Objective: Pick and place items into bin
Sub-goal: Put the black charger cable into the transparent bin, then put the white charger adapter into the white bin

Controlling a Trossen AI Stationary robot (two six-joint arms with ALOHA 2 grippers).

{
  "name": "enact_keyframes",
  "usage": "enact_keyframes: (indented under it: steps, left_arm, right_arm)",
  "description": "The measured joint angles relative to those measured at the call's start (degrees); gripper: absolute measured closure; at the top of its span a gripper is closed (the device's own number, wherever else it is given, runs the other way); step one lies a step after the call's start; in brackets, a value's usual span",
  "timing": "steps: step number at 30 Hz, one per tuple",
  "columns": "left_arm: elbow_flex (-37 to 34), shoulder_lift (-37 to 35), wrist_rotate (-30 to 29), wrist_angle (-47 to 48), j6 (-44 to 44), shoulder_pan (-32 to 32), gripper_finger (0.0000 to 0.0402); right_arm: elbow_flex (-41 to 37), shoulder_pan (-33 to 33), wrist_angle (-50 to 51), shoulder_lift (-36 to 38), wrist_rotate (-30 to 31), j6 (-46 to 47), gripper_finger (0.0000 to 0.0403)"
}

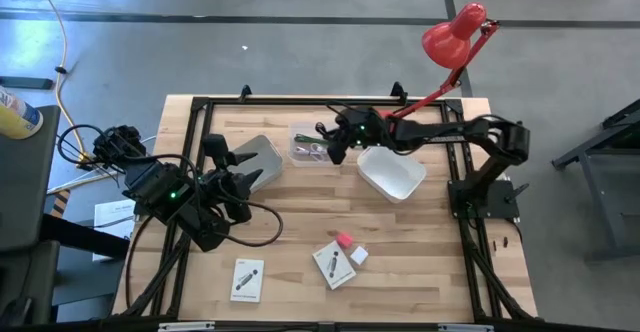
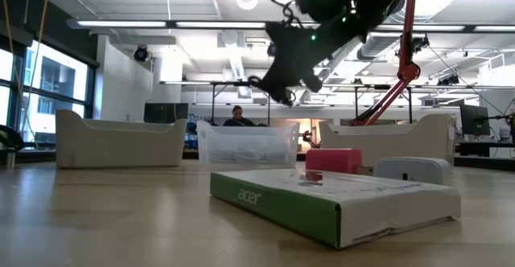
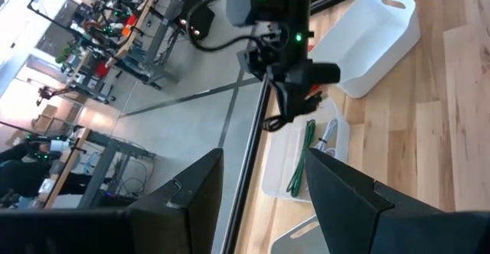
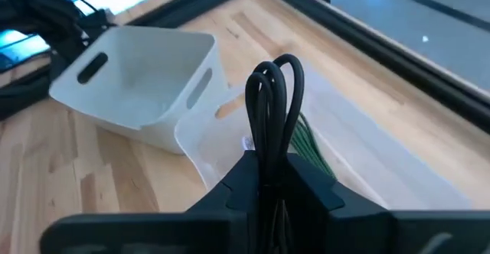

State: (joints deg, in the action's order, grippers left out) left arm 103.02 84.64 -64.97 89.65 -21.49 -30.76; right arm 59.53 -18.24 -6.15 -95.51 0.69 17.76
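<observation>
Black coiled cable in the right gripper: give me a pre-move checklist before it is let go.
1. Grip: the right gripper is shut on the black coiled cable: ok.
2. Position: the gripper hangs above the clear bin: ok.
3. Exact drop line inside the rim: cannot tell.
4. Bin contents: a green cable already lies inside, with room left: ok.
5. Left gripper is open, beside the tilted white bin, apart from the right arm: ok.
6. Items left on the table: white boxes, pink piece: not ok.
</observation>
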Motion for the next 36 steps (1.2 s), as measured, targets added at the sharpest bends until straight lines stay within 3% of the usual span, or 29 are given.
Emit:
enact_keyframes:
  steps: [5, 14, 25, 31, 36]
  left_arm:
    - [0.00, 0.00, -0.02, -0.19, -0.02, 0.00, 0.0229]
    - [0.00, 0.00, -1.59, -1.47, -0.05, 0.00, 0.0229]
    - [0.00, 0.00, -1.73, -1.66, -0.05, 0.00, 0.0229]
    - [0.00, 0.00, -1.73, -1.68, 0.02, 0.00, 0.0229]
    - [0.00, 0.00, -2.99, -1.53, 0.06, 0.02, 0.0229]
  right_arm:
    - [0.02, -0.91, -0.67, -2.74, -0.92, -0.07, 0.0342]
    - [0.02, -1.80, -2.67, -5.67, -1.29, -0.34, 0.0358]
    - [0.04, -1.77, -5.03, -5.60, -1.68, -2.15, 0.0275]
    - [0.04, -1.62, -5.27, -2.99, -8.44, -3.60, 0.0247]
    - [0.04, -0.34, -2.45, 1.63, -14.36, -4.93, 0.0250]
